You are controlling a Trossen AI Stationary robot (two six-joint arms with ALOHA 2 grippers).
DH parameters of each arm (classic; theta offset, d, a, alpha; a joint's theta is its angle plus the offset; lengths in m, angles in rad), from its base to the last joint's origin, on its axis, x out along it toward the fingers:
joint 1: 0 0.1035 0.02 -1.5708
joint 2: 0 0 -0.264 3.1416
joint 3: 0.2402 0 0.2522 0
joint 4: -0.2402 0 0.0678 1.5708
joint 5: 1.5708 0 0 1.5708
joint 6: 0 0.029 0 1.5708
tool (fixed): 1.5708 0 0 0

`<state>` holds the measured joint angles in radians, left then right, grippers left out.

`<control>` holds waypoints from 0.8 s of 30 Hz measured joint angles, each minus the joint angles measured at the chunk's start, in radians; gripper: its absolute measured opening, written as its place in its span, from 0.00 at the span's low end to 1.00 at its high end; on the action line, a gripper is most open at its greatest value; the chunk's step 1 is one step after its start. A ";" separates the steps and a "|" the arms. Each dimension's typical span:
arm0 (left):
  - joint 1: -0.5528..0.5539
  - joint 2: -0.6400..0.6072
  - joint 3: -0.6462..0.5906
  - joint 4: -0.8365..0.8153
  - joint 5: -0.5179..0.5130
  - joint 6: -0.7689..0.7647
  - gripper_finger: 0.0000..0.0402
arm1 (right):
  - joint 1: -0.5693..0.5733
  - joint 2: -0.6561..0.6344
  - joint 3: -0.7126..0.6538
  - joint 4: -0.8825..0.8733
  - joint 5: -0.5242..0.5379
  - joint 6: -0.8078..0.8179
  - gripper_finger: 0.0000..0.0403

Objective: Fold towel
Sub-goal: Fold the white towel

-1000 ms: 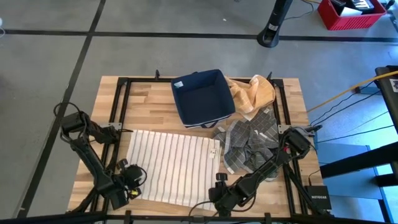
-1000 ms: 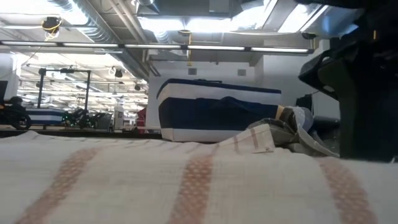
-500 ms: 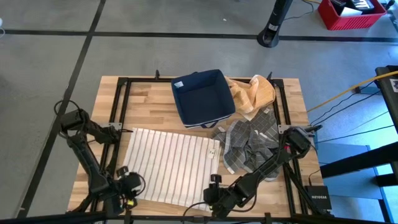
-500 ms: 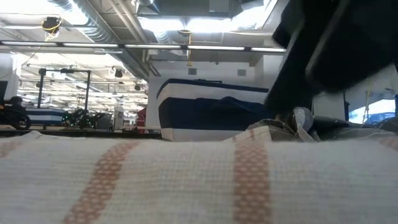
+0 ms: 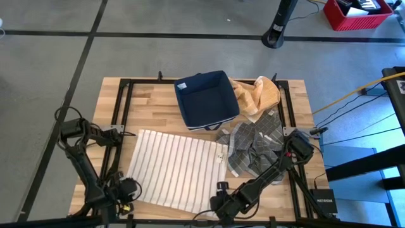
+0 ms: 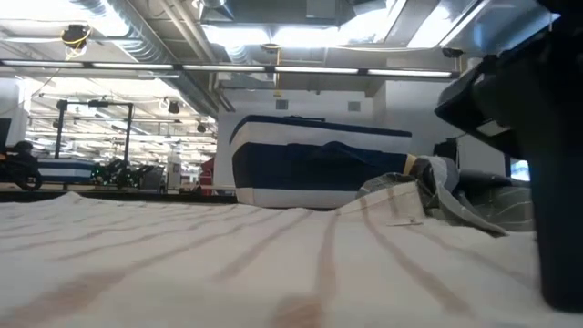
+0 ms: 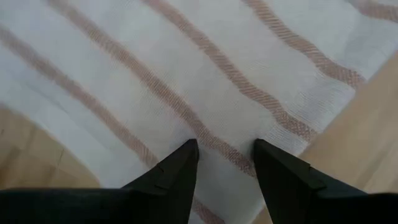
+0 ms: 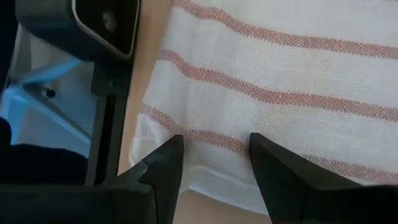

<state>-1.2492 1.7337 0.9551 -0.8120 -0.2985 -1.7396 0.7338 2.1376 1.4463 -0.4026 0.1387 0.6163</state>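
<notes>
A white towel with thin reddish stripes (image 5: 174,168) lies spread flat on the wooden table, left of centre. My left gripper (image 5: 124,192) is open at the towel's near left corner. In the left wrist view its fingers (image 7: 225,149) point down at the cloth (image 7: 217,74) beside the corner edge. My right gripper (image 5: 221,201) is open at the near right corner. Its fingers (image 8: 214,140) stand over the striped hem (image 8: 280,68). The low view shows the towel (image 6: 273,264) as a low, flat sheet. My left gripper points down at the towel's near left corner (image 7: 224,134), with flat, unbunched cloth showing in the gap between the open fingers. I cannot tell whether the tips touch it. My right gripper stands likewise over the near right corner's hem (image 8: 211,146), and touch cannot be told.
A navy fabric bin (image 5: 207,98) sits beyond the towel. An orange cloth (image 5: 256,95) and a crumpled grey checked cloth (image 5: 253,145) lie to the right of it. A black device (image 8: 102,25) stands at the near edge by the right corner. Bare wood (image 5: 149,104) shows at far left.
Both grippers have moved toward the table's near edge. The towel's near edge has shifted that way and the sheet has turned slightly. In the low view the cloth that stood high before the camera has sunk to a flatter sheet.
</notes>
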 joint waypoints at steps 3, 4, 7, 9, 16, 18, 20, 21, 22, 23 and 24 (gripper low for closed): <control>0.024 -0.029 0.021 -0.010 0.011 0.008 0.38 | -0.002 -0.038 -0.004 -0.031 -0.011 0.007 0.46; 0.030 -0.040 0.037 -0.010 0.005 0.020 0.38 | -0.002 -0.060 -0.004 -0.035 -0.010 0.007 0.46; 0.041 -0.063 0.069 -0.033 -0.038 0.066 0.38 | 0.000 -0.120 0.012 -0.057 0.017 0.007 0.46; 0.047 -0.071 0.076 -0.051 -0.088 0.095 0.38 | 0.001 -0.139 0.012 -0.079 0.085 0.005 0.46; 0.108 -0.048 -0.003 -0.042 -0.165 0.131 0.38 | -0.027 -0.091 -0.013 -0.028 0.371 0.002 0.46; 0.124 -0.048 -0.043 0.009 -0.099 0.181 0.38 | -0.041 -0.060 -0.031 -0.020 0.295 0.004 0.46; 0.131 -0.049 -0.076 0.045 -0.040 0.217 0.38 | -0.045 -0.044 -0.039 -0.025 0.214 0.010 0.46; 0.133 -0.053 -0.084 0.046 -0.022 0.223 0.38 | -0.045 -0.040 -0.042 -0.035 0.183 0.010 0.46; 0.131 -0.054 -0.088 0.043 -0.010 0.229 0.38 | -0.042 -0.036 -0.044 -0.053 0.155 0.012 0.46; 0.129 -0.053 -0.092 0.044 -0.001 0.232 0.38 | -0.038 -0.033 -0.047 -0.067 0.134 0.018 0.46; 0.128 -0.054 -0.092 0.045 0.004 0.233 0.38 | -0.032 -0.033 -0.047 -0.084 0.116 0.025 0.46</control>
<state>-1.1214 1.6795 0.8631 -0.7670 -0.2947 -1.5067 0.7018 2.1050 1.3993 -0.4868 0.2545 0.6416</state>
